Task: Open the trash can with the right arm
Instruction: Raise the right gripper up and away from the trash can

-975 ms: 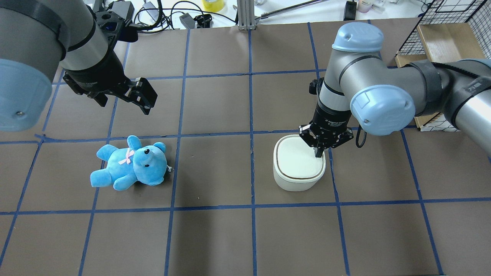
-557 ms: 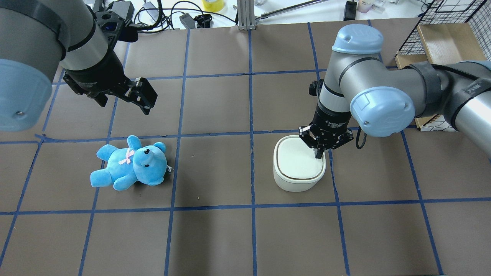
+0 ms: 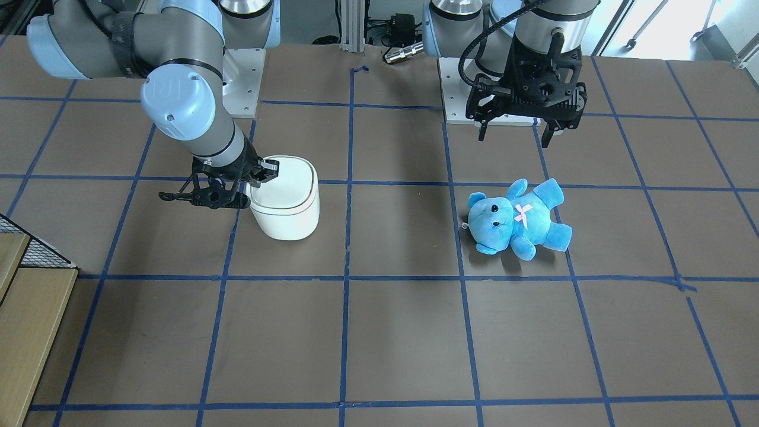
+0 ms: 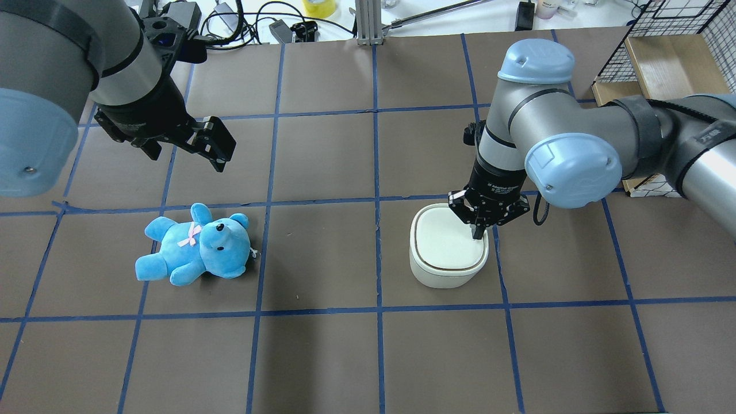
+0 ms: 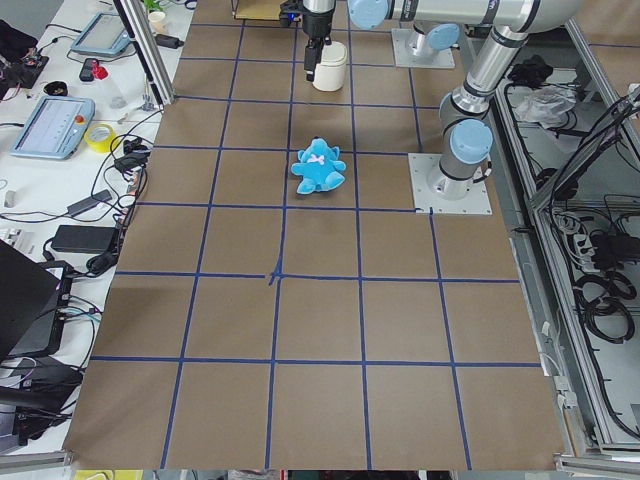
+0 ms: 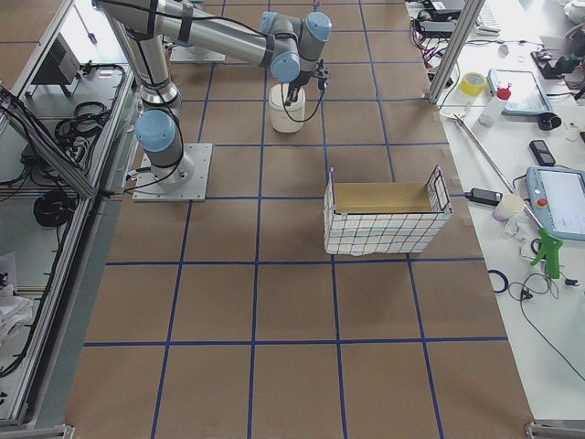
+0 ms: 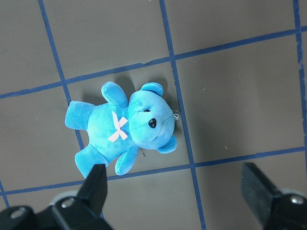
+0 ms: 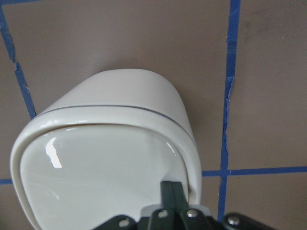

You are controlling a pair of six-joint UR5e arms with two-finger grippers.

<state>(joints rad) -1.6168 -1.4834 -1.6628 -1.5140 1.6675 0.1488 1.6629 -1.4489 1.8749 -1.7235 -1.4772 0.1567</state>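
The white trash can [image 4: 445,253] stands on the brown table, right of centre, with its lid down. It also shows in the front view [image 3: 287,207] and fills the right wrist view [image 8: 110,158]. My right gripper [image 4: 477,232] is shut, and its joined fingertips [image 8: 171,191] rest on the lid's right edge. It shows on the left in the front view [image 3: 254,188]. My left gripper [image 4: 187,148] is open and empty, held above the table beyond the blue plush bear [image 4: 192,244]. The left wrist view shows the bear [image 7: 124,127] between the open fingers.
A wire basket with a wooden bottom [image 4: 661,63] stands at the far right, close behind my right arm's elbow. Cables and small devices [image 4: 241,23] lie along the table's far edge. Blue tape lines grid the table.
My right gripper has sunk very slightly onto the lid's edge, and the elbow has shifted a little. The lid stays down. The left arm and the bear have not moved.
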